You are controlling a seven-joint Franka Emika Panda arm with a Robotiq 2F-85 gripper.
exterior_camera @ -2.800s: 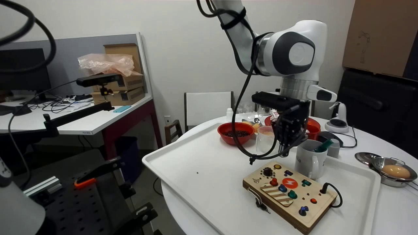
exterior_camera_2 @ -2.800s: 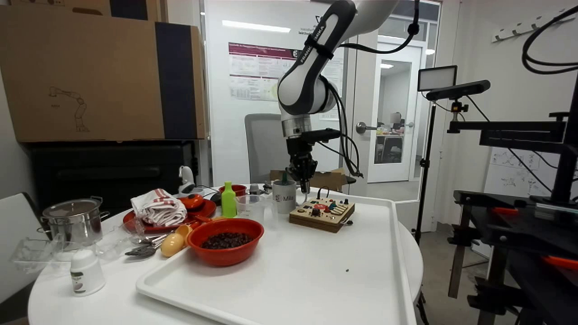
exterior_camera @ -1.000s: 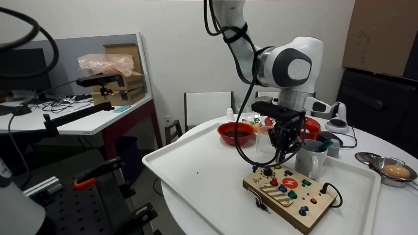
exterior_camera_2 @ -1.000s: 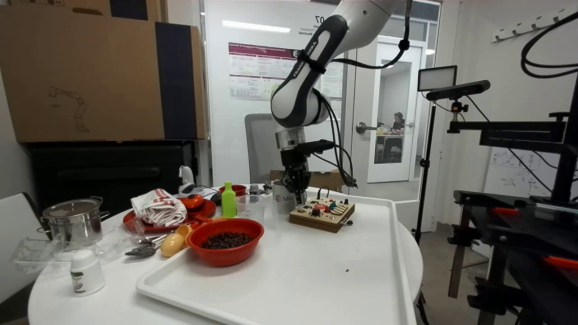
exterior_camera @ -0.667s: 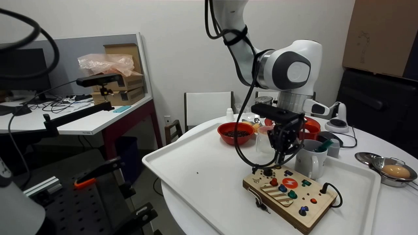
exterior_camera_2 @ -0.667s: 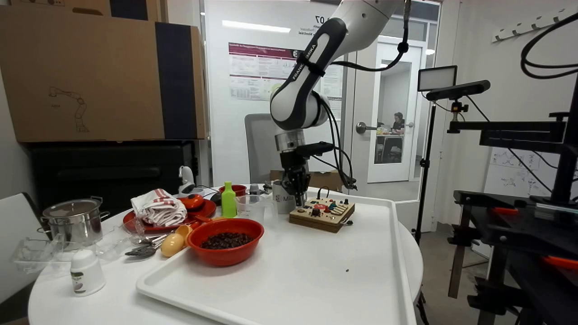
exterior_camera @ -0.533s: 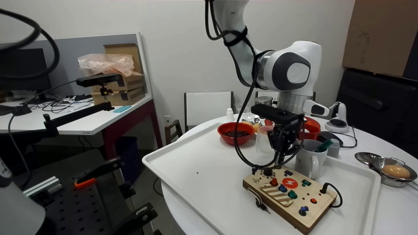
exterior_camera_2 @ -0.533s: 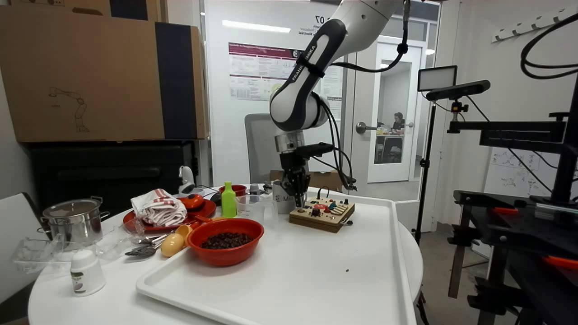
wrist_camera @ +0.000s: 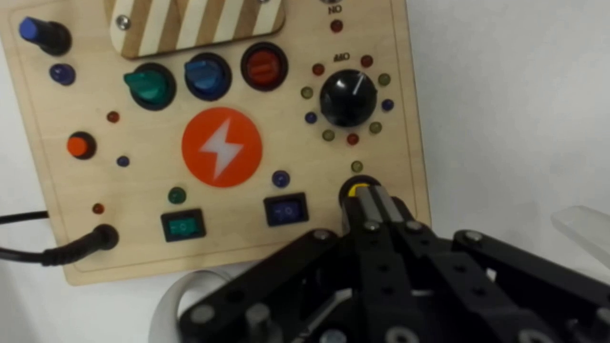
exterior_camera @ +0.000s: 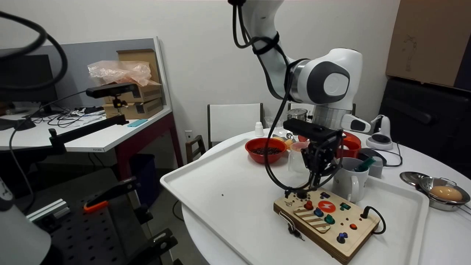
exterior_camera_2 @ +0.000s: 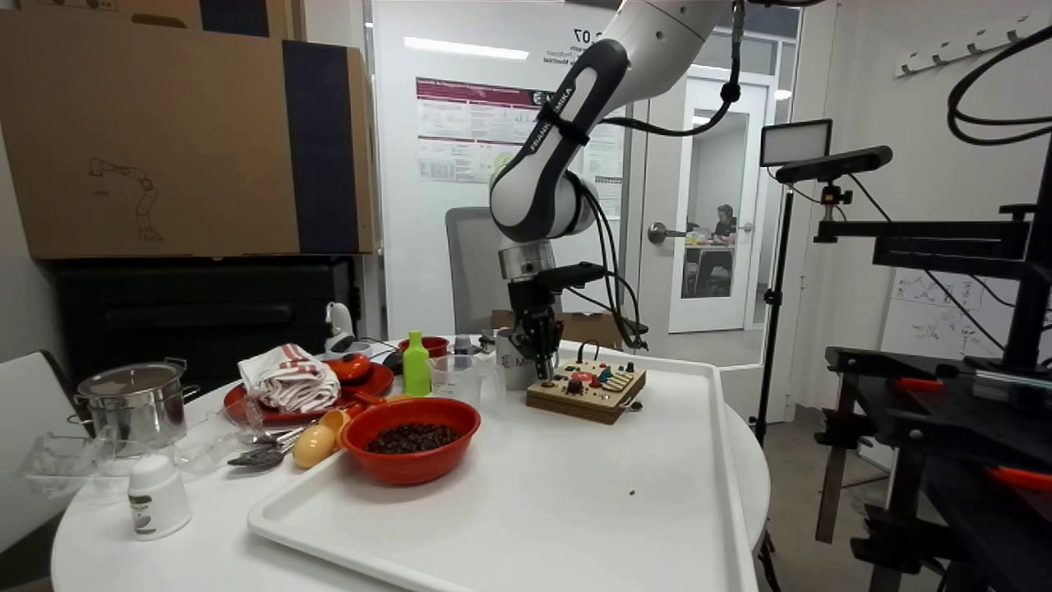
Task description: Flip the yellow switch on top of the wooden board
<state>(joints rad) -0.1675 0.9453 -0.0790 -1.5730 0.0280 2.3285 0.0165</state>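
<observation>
The wooden board (exterior_camera: 351,239) lies on the white tray (exterior_camera: 235,198), studded with coloured knobs and switches. It also shows in an exterior view (exterior_camera_2: 567,403) and the wrist view (wrist_camera: 143,255). The yellow switch (wrist_camera: 355,189) is a round yellow button in a black ring at a corner of the board. Only a sliver of yellow shows; the fingertips hide the rest. My gripper (wrist_camera: 376,190) points down with its fingers together and nothing between them. Its tips are over the button, at or very near it; contact cannot be told. The gripper shows in both exterior views (exterior_camera: 314,184) (exterior_camera_2: 546,376).
A white mug (exterior_camera: 346,178) with a green item in it stands close beside the board and gripper. A clear plastic cup (exterior_camera: 298,162) and a red bowl (exterior_camera: 254,156) of dark beans stand farther along. A black cable (exterior_camera: 382,221) plugs into the board.
Over the last seconds my gripper has come down from above and beside the board onto its yellow-switch corner. In the last half second it has sunk slightly more. The board has not moved.
</observation>
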